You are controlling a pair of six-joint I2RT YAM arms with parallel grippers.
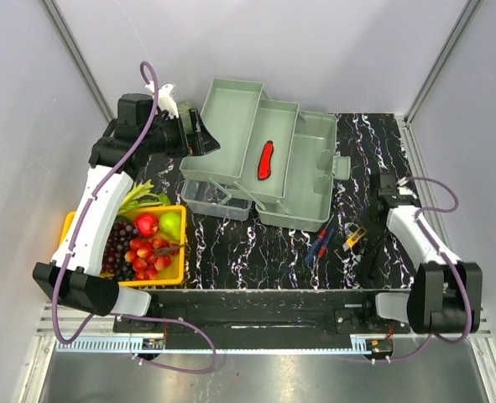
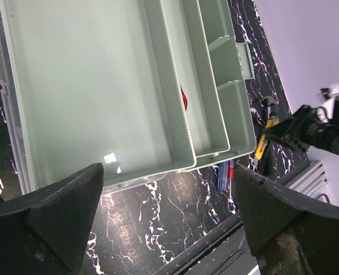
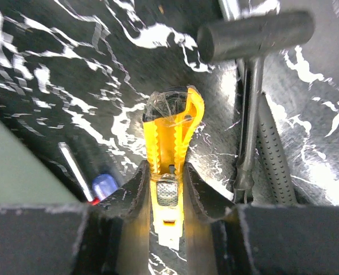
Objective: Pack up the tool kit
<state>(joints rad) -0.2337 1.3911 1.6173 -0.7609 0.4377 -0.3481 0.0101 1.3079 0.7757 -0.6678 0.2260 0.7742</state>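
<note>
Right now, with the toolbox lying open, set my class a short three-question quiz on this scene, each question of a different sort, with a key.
1. Multiple choice: what does the right end effector grip?
A. a tape measure
B. a yellow utility knife
C. a wrench
2. True or false: the left end effector is open.
3. Short answer: where does the red tool lie?

Key
1. B
2. True
3. In a fold-out tray of the open toolbox
</note>
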